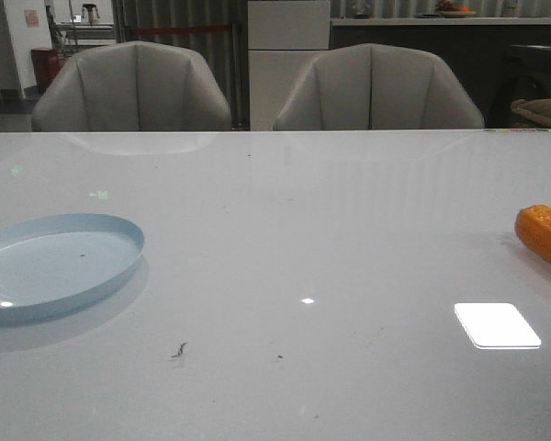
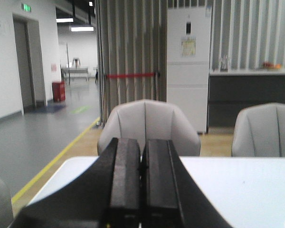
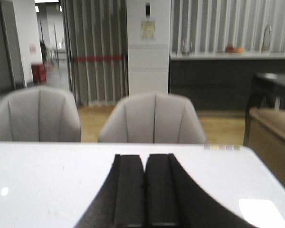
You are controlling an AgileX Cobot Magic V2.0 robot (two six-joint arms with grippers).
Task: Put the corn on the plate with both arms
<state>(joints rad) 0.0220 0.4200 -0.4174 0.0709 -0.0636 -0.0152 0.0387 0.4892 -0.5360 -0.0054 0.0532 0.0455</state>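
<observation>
Two pincers, left (image 2: 141,190) and right (image 3: 145,194), are level, fingers pressed together, holding nothing. Neither appears in the front view, so the corn (image 1: 545,235) at the white desk's (image 1: 303,230) right edge and the plate (image 1: 55,266) at its left edge lie apart from them. Grey chairs (image 1: 133,87) stand behind.

The left claw (image 2: 141,190) is showing two matte black, flat rectangular fingers with flaring angular bases; the right claw (image 3: 144,194) is looking identical, black and blocky.
</observation>
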